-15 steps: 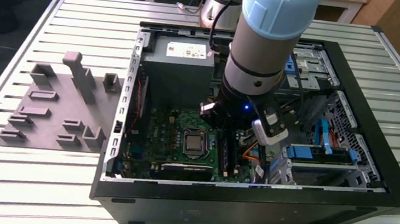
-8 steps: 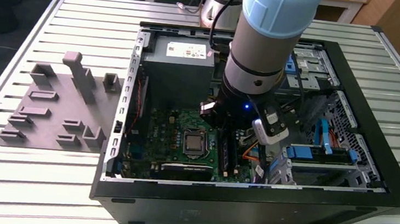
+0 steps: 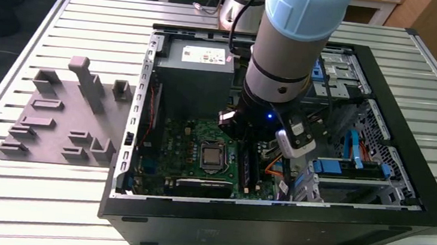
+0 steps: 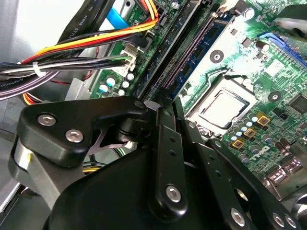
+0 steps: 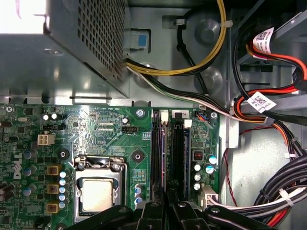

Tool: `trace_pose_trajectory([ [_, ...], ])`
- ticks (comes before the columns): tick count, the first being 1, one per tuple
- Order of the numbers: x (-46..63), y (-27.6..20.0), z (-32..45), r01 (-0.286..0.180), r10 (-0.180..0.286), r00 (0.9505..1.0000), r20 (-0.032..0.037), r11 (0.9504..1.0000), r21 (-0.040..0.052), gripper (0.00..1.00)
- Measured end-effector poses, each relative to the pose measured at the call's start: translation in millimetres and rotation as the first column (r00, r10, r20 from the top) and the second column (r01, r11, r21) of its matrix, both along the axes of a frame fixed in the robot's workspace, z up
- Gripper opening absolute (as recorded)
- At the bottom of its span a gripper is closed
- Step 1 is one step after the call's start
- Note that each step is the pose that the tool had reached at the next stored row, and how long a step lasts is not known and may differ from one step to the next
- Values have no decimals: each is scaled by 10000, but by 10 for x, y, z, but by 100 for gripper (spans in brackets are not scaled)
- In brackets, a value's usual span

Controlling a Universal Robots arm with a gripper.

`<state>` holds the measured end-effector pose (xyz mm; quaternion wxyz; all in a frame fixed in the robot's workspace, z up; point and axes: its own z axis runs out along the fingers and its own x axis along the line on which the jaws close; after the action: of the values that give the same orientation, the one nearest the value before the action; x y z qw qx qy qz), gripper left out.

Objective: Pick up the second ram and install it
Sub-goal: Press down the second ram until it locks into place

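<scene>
Down among the black memory slots [image 5: 178, 158] of the motherboard [image 5: 110, 143], the second ram [image 5: 163, 158] stands on edge, running up from the claw [image 5: 166, 203]. Its fingers sit close together at the stick's near end, though a firm grip cannot be told. Beside lies the processor socket [image 5: 98, 191]. Outside the computer case [image 3: 401, 218], a grey fixture tray [image 3: 57, 125] rests on the worktop [image 3: 26, 200].
</scene>
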<state>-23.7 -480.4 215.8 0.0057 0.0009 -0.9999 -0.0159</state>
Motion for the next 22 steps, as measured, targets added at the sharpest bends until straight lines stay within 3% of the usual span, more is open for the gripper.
trace_pose_trajectory([
  [22, 0, -8, -59, 72, -72, 10000, 1, 10000, 1, 14],
])
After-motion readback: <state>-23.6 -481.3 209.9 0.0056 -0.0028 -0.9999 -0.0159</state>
